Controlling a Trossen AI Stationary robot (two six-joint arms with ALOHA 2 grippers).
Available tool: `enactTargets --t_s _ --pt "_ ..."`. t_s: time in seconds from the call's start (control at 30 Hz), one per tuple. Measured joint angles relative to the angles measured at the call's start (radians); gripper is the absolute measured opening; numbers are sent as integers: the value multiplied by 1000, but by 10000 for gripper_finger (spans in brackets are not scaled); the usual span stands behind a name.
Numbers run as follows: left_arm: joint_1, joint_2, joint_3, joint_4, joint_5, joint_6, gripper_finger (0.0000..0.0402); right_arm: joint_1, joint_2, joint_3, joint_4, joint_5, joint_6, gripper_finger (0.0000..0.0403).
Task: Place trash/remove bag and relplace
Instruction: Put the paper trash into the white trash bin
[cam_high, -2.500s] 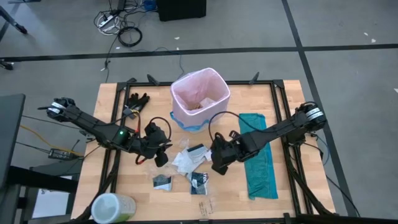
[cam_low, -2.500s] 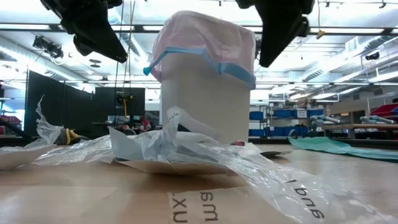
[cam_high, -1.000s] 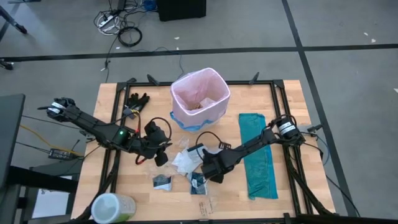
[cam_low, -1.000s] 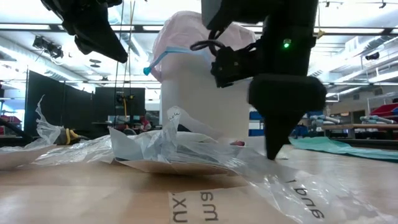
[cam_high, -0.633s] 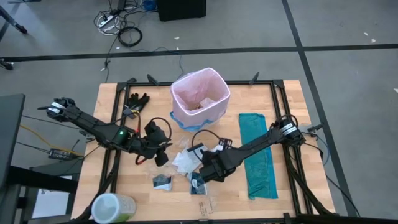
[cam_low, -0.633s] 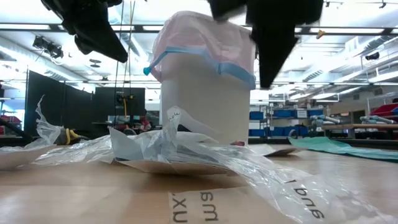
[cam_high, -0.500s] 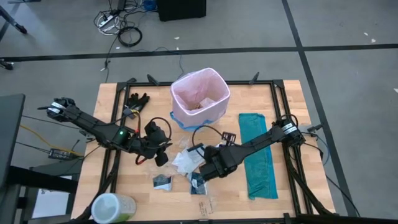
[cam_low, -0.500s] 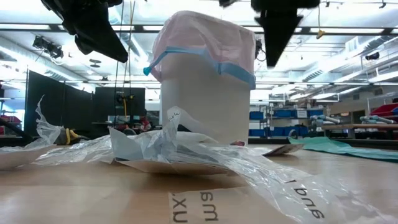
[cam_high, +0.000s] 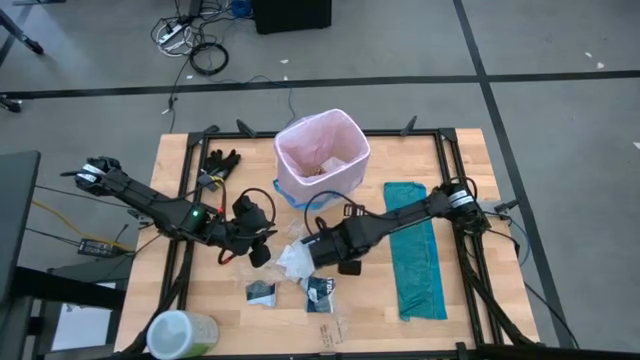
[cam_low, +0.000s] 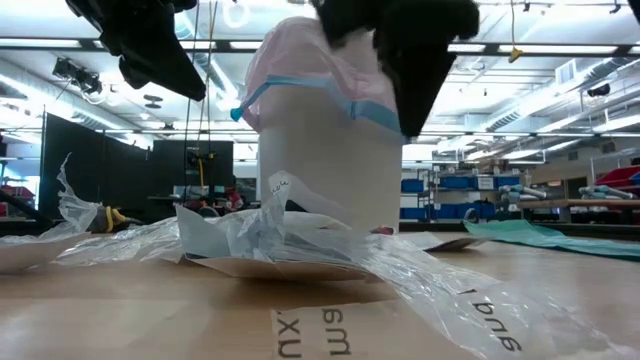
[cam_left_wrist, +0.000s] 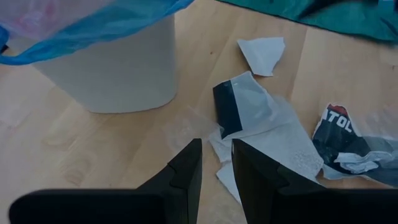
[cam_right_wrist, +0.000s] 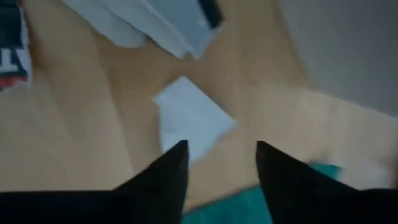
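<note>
The white bin (cam_high: 322, 155) holds the pale pink bag (cam_low: 325, 60) with its blue band (cam_left_wrist: 93, 28) folded over the rim. The trash lies on the table in front of it: crumpled white papers (cam_high: 297, 258), a black-and-white packet (cam_high: 322, 289), another packet (cam_high: 262, 291). More trash shows inside the bin (cam_high: 320, 167). My right gripper (cam_high: 322, 252) hangs open above a small white scrap (cam_right_wrist: 189, 118), clear of the table. My left gripper (cam_high: 258, 250) hovers left of the papers, a narrow gap between its fingers (cam_left_wrist: 216, 165) and nothing in it.
A teal-green plastic bag (cam_high: 415, 260) lies flat along the table's right side. A black glove (cam_high: 222, 160) lies at the far left and a pale green cylinder (cam_high: 180, 335) stands at the near left corner. Clear plastic film (cam_low: 430, 290) lies close to the low camera.
My right gripper has risen off the table beside the black-and-white packet and gone toward the far left, ending above the white papers. The packet stays where it lay.
</note>
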Motion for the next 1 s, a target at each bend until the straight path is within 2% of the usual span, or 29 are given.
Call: enactTargets --t_s 0.1,0.2,0.3,0.47,0.53,0.6,0.73,1.0 --pt "0 0 0 -6 2 1 96 2 -1 -93 70 -26 12 228" --pt "0 0 0 -17 3 15 96 26 0 -175 116 -9 38 257" --pt "0 0 0 -16 4 50 96 71 -31 -258 172 89 120 263" --pt "0 0 0 -14 4 82 96 166 -165 -407 246 311 309 249" --pt "0 0 0 -15 2 84 96 201 -203 -469 258 353 363 245" --pt "0 0 0 -14 -6 84 96 230 -233 -538 309 337 404 242" --pt "0 0 0 -13 -9 83 96 285 -237 -639 495 233 412 240" --pt "0 0 0 -8 -12 82 96 290 -221 -681 475 304 410 235"
